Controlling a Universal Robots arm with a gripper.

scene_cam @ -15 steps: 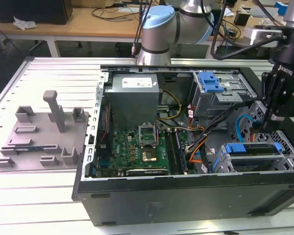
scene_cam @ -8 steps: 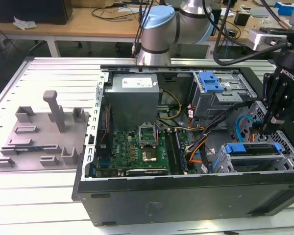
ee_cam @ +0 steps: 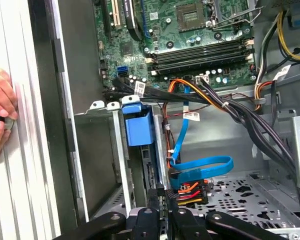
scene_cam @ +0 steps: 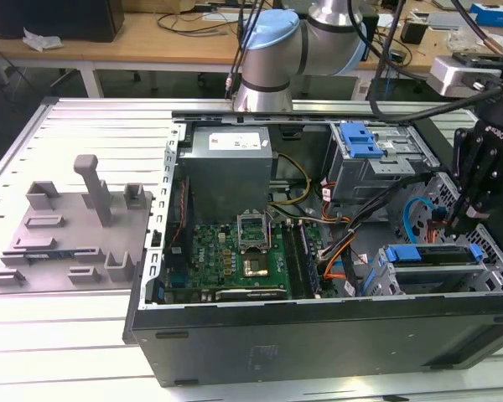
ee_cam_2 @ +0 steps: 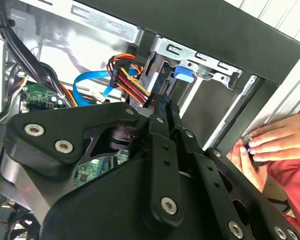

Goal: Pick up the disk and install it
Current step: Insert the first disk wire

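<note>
**One disk in the cage, one gripper over it**

One arm reaches over one open computer case. One gripper hangs at the exterior view's right, its tips just above the drive cage.

Jaws: in both wrist views the two fingers are drawn close together, most likely with a cable plug between them.

The disk stands on edge in the drive cage, at the case's lower right corner in the exterior view. Its blue carrier end sits at the cage mouth in the first wrist view. The gripper is right over its far end.

- One blue flat cable and one red-orange wire bundle lie beside the gripper.
- One motherboard.
- One grey box with a white sticker.
- One blue latch on the upper bay.
- One grey fixture tray lies on the table, well apart from the case.
- A person's two hands rest outside the case wall.
</note>
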